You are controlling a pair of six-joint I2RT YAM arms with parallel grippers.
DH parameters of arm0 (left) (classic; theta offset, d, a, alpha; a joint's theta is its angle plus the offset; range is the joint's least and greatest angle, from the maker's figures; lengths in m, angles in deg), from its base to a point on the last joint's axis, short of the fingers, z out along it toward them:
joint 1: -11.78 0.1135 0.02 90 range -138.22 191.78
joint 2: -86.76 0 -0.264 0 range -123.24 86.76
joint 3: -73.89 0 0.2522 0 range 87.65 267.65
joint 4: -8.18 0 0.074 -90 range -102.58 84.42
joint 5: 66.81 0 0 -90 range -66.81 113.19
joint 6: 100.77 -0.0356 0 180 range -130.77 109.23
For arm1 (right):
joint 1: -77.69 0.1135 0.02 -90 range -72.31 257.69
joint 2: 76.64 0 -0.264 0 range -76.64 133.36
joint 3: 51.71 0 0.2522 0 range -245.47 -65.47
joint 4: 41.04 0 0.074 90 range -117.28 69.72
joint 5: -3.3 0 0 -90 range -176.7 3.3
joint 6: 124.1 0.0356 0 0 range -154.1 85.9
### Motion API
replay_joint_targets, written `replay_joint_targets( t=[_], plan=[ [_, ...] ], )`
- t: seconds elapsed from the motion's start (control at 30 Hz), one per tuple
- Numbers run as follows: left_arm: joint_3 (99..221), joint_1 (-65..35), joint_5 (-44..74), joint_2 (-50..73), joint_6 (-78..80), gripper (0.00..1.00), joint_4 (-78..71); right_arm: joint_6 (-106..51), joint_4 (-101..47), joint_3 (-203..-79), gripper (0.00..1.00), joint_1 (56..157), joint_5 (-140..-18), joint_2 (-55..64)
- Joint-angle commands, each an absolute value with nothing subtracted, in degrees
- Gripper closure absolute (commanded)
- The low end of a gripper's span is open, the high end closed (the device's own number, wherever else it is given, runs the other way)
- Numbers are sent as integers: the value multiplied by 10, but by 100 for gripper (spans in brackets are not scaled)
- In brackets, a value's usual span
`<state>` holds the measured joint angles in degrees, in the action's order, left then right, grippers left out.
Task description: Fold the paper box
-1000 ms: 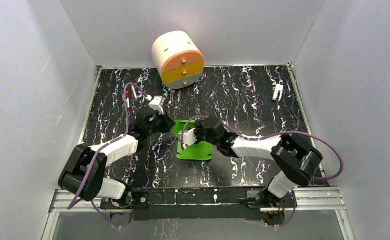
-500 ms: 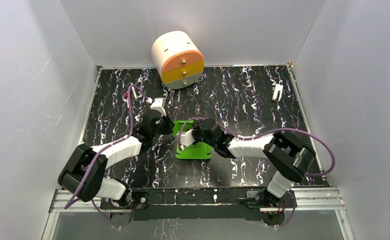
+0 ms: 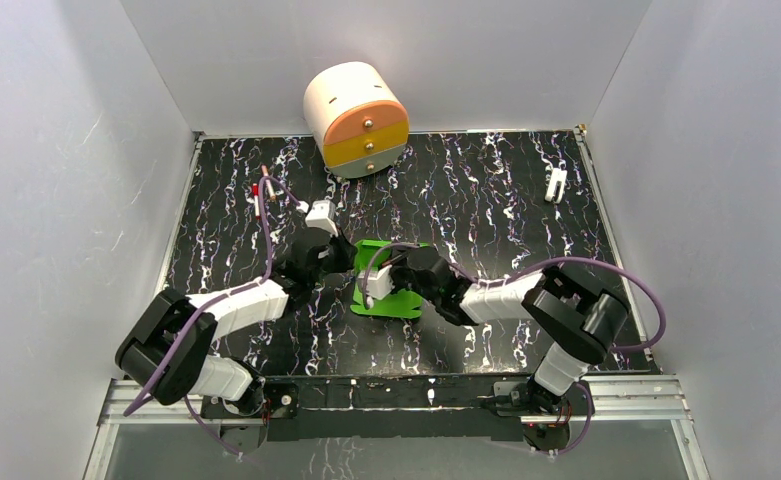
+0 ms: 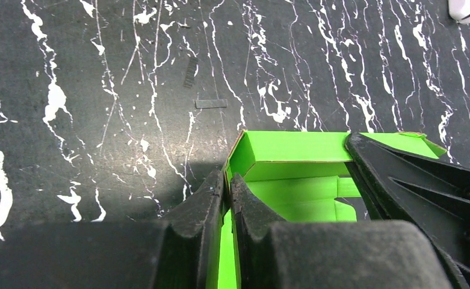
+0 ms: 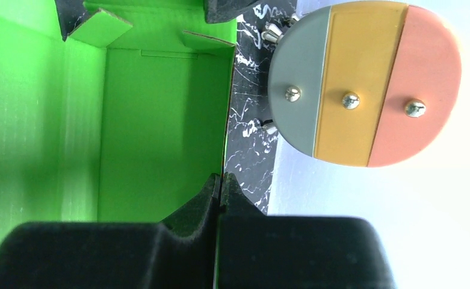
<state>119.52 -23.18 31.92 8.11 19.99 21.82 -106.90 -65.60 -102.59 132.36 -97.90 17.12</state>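
The paper box [image 3: 391, 300] is bright green card, partly raised into walls, in the middle of the table between my two arms. My left gripper [image 3: 344, 258] is shut on its left wall; the left wrist view shows the fingers [image 4: 227, 186] pinching the thin green edge, with the box's open inside [image 4: 298, 180] to the right. My right gripper [image 3: 398, 272] is shut on another wall; the right wrist view shows the jaws [image 5: 221, 180] clamped on the edge of a green panel [image 5: 160, 132], with small flaps [image 5: 103, 27] at the far end.
A cream round drawer unit [image 3: 356, 118] with orange, yellow and grey drawer fronts stands at the back of the black marbled table [image 3: 496, 200]. A small white clip [image 3: 556, 184] lies at the back right. A red and white pen [image 3: 257, 198] lies at the back left. White walls enclose the table.
Both grippers have barely moved; the green card looks much the same as before.
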Motion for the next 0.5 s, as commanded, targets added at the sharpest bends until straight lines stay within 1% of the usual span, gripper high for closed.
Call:
replay_joint_targets(
  t=[0.0, 0.33, 0.47],
  plan=[
    [1175, -248, 309, 101, 206, 91, 291, -1116, -773, -1000, 100, 1348, -981, 185],
    [1101, -268, 300, 108, 211, 90, 398, -1247, -1021, -932, 100, 1387, -1042, 269],
    [1099, -269, 289, 105, 205, 88, 405, -1262, -1054, -927, 100, 1393, -1053, 296]
  ],
)
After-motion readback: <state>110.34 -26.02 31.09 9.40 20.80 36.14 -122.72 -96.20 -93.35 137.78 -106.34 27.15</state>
